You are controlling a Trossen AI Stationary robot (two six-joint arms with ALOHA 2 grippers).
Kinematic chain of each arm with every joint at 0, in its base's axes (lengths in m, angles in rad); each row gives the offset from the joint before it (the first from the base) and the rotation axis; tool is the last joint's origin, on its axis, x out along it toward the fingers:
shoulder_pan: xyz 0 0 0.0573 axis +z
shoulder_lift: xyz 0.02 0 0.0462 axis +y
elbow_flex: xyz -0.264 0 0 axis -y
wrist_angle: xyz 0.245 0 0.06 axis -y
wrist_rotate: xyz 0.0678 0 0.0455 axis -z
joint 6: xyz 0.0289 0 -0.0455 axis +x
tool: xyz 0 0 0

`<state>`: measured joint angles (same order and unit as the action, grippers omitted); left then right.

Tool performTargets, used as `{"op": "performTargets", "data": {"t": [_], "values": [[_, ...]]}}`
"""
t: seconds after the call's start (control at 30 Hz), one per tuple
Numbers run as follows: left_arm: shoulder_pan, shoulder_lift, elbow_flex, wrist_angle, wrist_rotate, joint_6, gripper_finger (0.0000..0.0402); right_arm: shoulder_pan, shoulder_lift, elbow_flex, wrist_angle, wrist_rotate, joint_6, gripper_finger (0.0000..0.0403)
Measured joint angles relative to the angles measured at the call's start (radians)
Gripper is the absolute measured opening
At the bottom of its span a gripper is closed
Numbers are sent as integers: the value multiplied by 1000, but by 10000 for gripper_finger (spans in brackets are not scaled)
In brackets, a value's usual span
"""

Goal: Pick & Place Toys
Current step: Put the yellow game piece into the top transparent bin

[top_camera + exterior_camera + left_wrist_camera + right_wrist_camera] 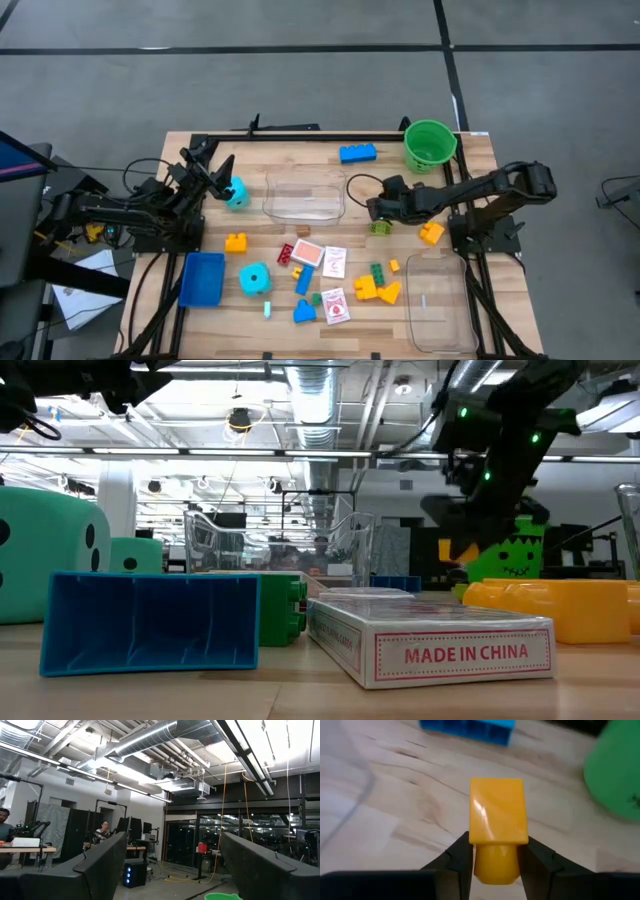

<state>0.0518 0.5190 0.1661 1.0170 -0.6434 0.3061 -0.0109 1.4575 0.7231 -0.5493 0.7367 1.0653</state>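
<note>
A yellow brick (497, 822) sits pinched between the right gripper's (496, 862) fingers, held above the bench (470, 180) near the green bucket (430, 145) at the far right corner. A card box (430, 640) reads "MADE IN CHINA". The left gripper (205, 160) hangs wide, raised over the left edge.

A green bucket (430, 144) is standing near the far right corner of the wooden worktop (270, 232), while two clear plastic tubs (304, 197) (437, 303) and a blue tray (202, 279) are resting on its surface.
</note>
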Motion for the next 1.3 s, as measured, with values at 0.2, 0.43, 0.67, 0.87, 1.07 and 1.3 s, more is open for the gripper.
{"op": "performTargets", "data": {"t": [0.2,0.43,0.67,0.87,1.07,1.3], "values": [[0,0,0,-8,0,0,315,39,-131,0,8,15,-102,116],[0,0,0,-11,0,0,315,140,-299,0,12,18,-208,116],[0,0,0,-6,0,0,315,268,-405,0,11,22,-260,123],[0,0,0,59,0,2,315,392,-440,0,11,-13,-265,116],[16,0,0,121,0,3,315,529,-440,3,-3,-107,-246,116],[78,0,0,154,0,1,315,694,-445,88,-120,-116,-77,116]]}}
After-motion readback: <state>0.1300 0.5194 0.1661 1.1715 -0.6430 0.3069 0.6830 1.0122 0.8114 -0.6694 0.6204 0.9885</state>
